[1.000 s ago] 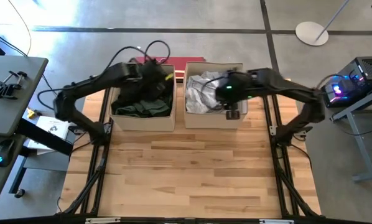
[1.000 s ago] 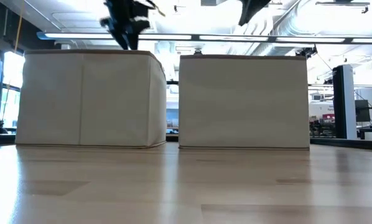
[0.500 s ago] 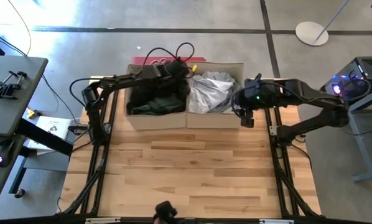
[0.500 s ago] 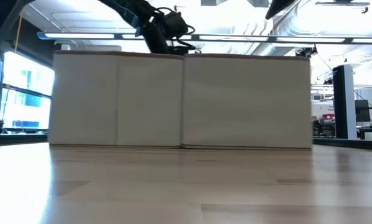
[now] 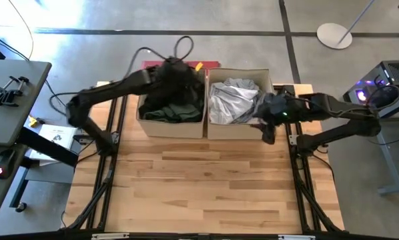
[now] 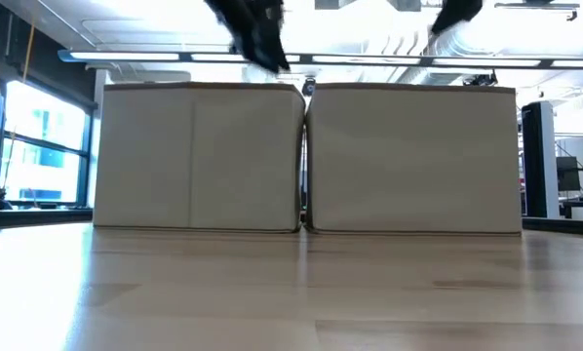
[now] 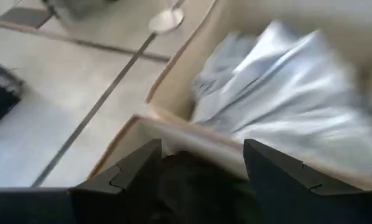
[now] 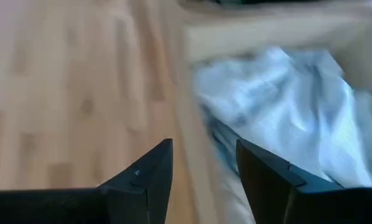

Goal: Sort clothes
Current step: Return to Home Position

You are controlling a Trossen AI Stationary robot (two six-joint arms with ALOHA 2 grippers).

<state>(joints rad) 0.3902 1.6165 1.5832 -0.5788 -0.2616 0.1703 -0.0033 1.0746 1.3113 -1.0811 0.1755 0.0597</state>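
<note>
Two beige fabric boxes stand side by side at the table's far edge. The left box (image 5: 146,123) holds dark green and black clothes (image 5: 171,107). The right box (image 5: 216,130) holds white and pale grey clothes (image 5: 234,100). My left gripper (image 5: 183,73) is open above the dark clothes (image 7: 192,186), near the left box's far right corner. My right gripper (image 5: 267,130) is open at the right box's near right corner. Its fingers stand either side of the near wall (image 8: 195,149), one over the pale clothes (image 8: 285,106), one over the table. My left gripper points slanting down over the dark clothes; I cannot tell whether its fingers touch them. My right gripper straddles the right box's near wall from above, one finger inside and one outside; I cannot tell whether either finger touches the wall.
Bare wooden tabletop (image 5: 206,187) lies in front of the boxes. A narrow gap (image 6: 304,156) separates the two boxes in the low view. Desks and equipment stand beyond the table's left and right sides.
Both boxes have slid along the table toward its right edge, the left one farther, so it now stands close beside the right one. My left gripper has gone right with the left box. My right gripper has gone from over the pale clothes to the right box's near right corner.
</note>
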